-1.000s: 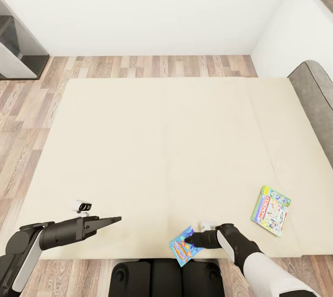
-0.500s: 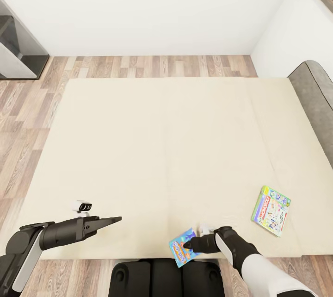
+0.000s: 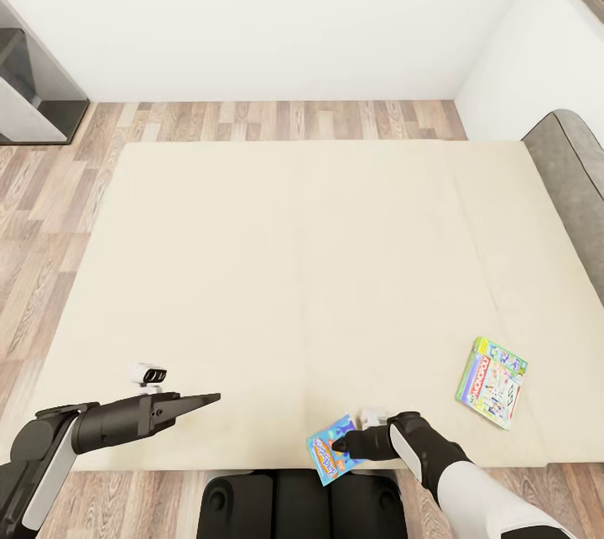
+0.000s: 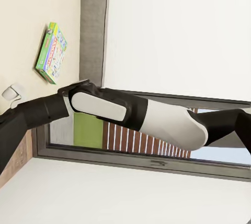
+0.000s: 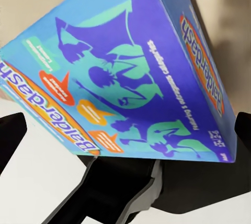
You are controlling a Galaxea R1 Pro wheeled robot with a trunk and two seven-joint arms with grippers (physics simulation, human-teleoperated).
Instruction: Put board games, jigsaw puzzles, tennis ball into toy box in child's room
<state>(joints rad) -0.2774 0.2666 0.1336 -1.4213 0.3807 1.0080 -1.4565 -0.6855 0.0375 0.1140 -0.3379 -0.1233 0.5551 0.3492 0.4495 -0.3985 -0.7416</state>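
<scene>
At the near edge of the bed [image 3: 252,270], the right gripper [image 3: 342,444] has its jaws wide open around the blue board game [image 3: 327,449], a thin flat box that hangs partly past the mattress edge, over the robot's dark base [image 3: 294,505]. From the right wrist view the box [image 5: 120,72] looks bright blue with dark purple and teal silhouette figures, orange speech bubbles and an orange banner reading "Balderdash" along its side, and it sits tilted between the dark fingers [image 5: 13,135]

Farther right on the cream mattress, well apart from the blue box, lies the second board game [image 3: 492,382], pale with a green border and a red banner, flat and turned at a slant, near the grey padded headboard [image 3: 570,178]. The left wrist view shows the same box [image 4: 51,52] on the cream surface beside the headboard, with the right arm [image 4: 130,114] stretched across

The left gripper [image 3: 201,399] hovers above the left part of the near edge, holding nothing, its fingers spread wide open

Beyond the bed run a wood floor [image 3: 252,119] and a white wall [image 3: 277,10], with a dark shelf unit [image 3: 33,94] at the far left
</scene>
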